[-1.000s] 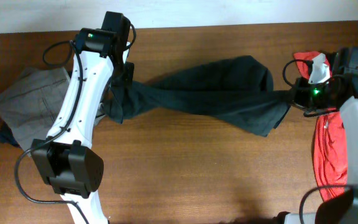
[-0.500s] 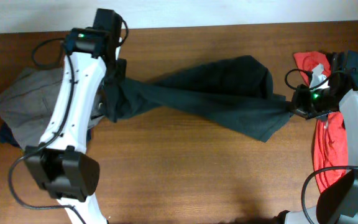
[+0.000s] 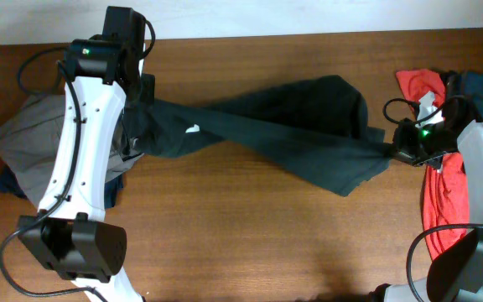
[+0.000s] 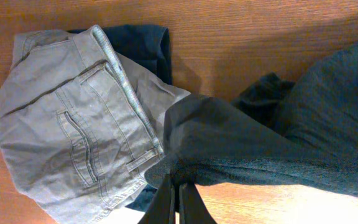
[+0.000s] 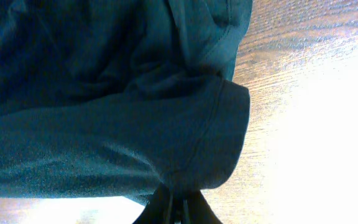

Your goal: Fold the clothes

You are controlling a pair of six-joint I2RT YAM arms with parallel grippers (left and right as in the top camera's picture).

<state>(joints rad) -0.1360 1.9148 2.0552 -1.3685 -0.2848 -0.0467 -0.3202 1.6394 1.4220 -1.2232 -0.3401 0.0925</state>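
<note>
Garment stretched between two pincers

Dark green-black T-shirt (image 3: 309,126), twisted into a long band, spans the brown wooden desk (image 3: 241,243) from left to right and is widest right of centre. Whether its middle rests on the wood cannot be told. The left pincer (image 4: 178,190), its fingers pressed together, pinches a bunched fold at the shirt's left end. Just beside it, grey twill trousers with stitched back pockets (image 4: 61,124) lie crumpled at the left end of the desk, on top of a dark blue garment (image 4: 135,40). The right pincer (image 5: 178,202), likewise pressed together, pinches a hemmed edge at the shirt's right end. A red top (image 3: 443,193) lies heaped along the right edge of the desk, partly under the right arm.
</note>
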